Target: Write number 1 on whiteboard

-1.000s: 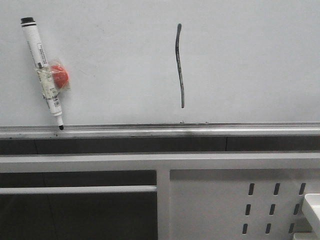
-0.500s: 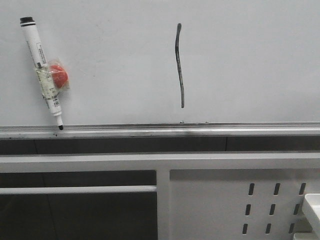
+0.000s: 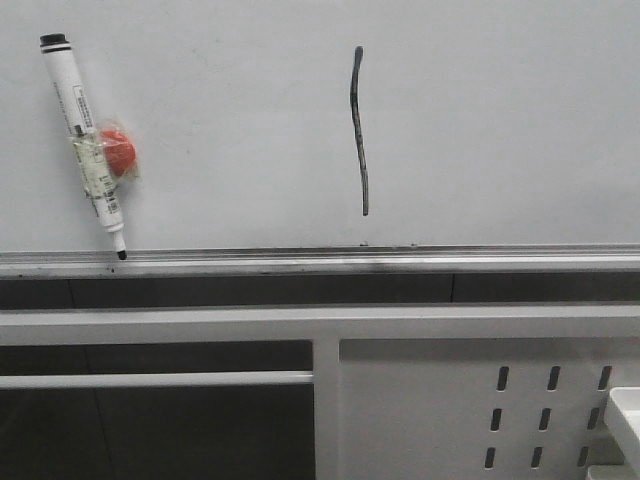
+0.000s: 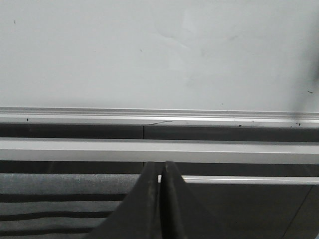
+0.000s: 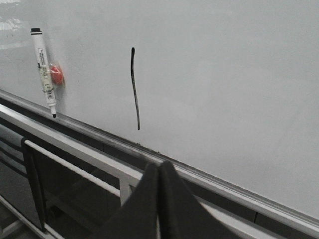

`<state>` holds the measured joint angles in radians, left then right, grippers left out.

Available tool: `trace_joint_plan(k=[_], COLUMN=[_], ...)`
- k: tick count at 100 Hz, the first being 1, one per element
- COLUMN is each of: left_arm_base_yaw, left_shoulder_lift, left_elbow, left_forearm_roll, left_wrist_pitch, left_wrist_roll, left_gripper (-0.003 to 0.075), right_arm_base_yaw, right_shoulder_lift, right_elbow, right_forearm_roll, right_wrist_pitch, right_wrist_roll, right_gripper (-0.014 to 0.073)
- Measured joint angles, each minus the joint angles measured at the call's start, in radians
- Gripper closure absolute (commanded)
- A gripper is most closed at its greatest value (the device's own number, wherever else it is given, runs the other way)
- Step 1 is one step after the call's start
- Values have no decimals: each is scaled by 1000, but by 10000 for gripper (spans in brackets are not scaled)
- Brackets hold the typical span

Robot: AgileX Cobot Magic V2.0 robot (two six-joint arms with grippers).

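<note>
On whiteboard [image 3: 500,120], number 1 [image 3: 359,130], claws off-frame

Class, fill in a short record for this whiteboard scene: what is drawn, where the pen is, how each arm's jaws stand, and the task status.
Drawn: number 1, one black stroke on the whiteboard
Pen: marker stuck to the board left of the stroke, tip down at the ledge
Left gripper: jaws shut, empty
Right gripper: jaws shut, empty
Status: stroke written, pen released
</note>
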<state>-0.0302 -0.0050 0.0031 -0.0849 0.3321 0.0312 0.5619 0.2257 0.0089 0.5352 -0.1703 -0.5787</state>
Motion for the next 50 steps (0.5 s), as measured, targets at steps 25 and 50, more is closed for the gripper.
trace_joint_plan(k=[25, 50], left_arm_base_yaw=[0, 0], left_shoulder_lift=[0, 0], left_elbow=[0, 0], left_forearm_roll=[0, 0], left_wrist_pitch=[0, 0], left_wrist_roll=[0, 0], left_gripper=[740, 740], right_arm_base_yaw=[-5, -168], right_shoulder_lift=[0, -56], right_elbow=[0, 0], right_forearm_roll=[-271, -407], right_wrist_pitch=[5, 104], right_wrist_roll=[38, 210], right_gripper=[663, 663])
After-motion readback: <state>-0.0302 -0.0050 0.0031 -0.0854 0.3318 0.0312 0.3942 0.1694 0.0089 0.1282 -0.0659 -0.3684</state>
